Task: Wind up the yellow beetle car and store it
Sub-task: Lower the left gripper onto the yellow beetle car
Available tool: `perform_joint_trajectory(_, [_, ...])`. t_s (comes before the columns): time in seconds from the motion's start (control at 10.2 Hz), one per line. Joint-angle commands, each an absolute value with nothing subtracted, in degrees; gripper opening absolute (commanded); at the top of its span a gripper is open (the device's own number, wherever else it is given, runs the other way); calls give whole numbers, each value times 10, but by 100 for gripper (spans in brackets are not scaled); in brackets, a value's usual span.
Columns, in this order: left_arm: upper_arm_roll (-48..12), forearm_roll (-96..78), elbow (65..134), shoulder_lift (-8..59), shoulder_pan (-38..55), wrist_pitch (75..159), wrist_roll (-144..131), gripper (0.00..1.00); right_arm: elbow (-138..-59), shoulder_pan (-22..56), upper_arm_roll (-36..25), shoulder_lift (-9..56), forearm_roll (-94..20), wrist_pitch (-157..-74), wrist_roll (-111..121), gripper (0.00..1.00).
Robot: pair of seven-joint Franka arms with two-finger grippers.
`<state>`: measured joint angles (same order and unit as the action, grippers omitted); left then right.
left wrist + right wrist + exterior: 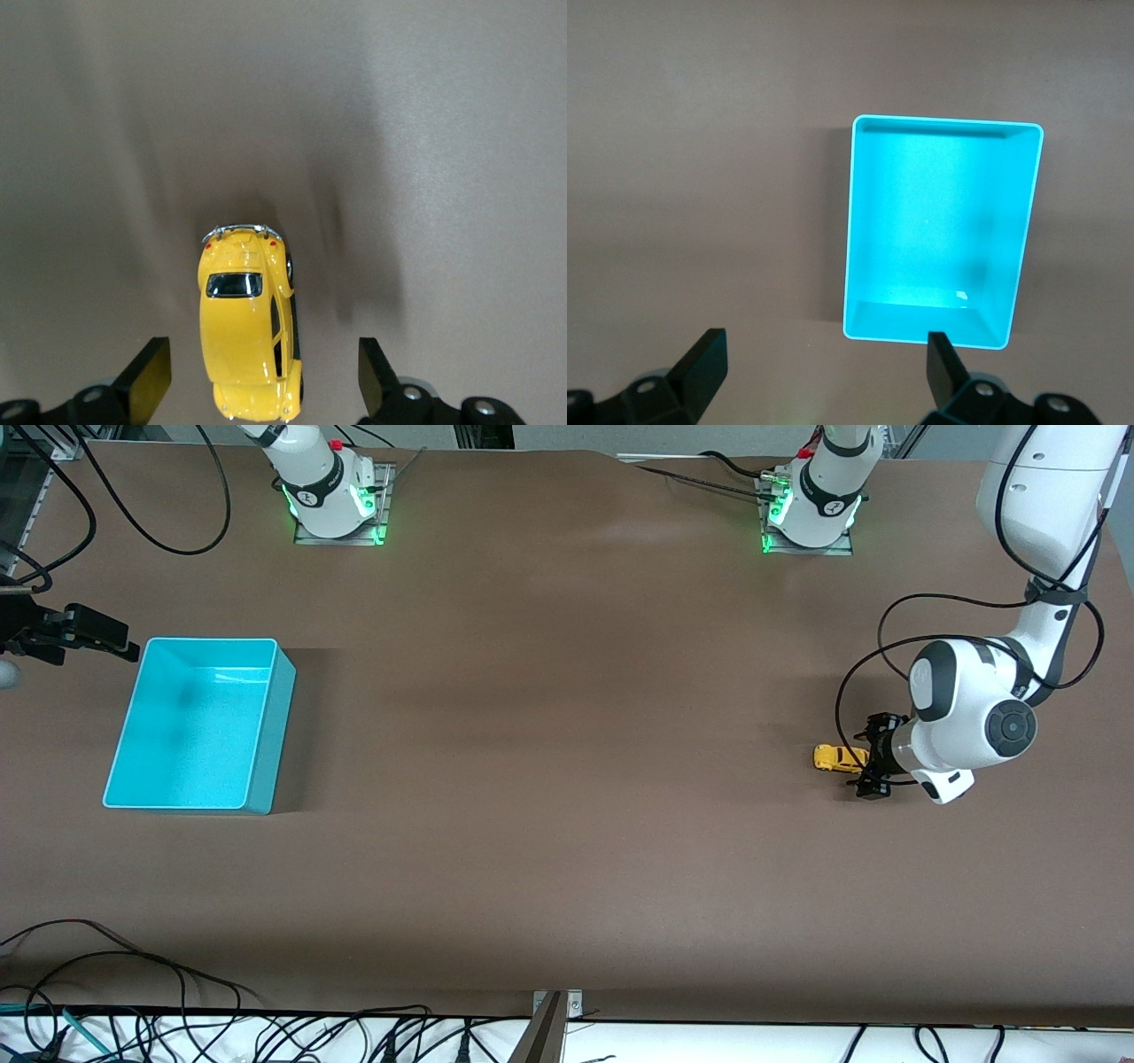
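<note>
The yellow beetle car stands on the brown table toward the left arm's end. My left gripper is low over one end of it. In the left wrist view the car lies between the two black fingers, with a gap of bare table on each side, so the left gripper is open and touches nothing. My right gripper hangs open and empty at the right arm's end of the table, beside the turquoise bin. That bin is empty in the right wrist view.
Black cables lie along the table edge nearest the front camera and loop near the right arm's base. A cable loop hangs off the left arm just above the car.
</note>
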<state>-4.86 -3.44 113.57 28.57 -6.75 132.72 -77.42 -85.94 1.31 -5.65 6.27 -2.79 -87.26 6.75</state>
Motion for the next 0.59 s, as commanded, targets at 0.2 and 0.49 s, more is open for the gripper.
perform_joint_trajectory(0.2, [-50, -12, 1145, 294, -66, 1348, -825, 66, -862, 11, -55, 61, -45, -867, 76, 100])
perform_joint_trajectory(0.49, [-50, -11, 1145, 295, -66, 1348, -824, 0, -861, 17, -48, 62, -84, -877, 69, 100])
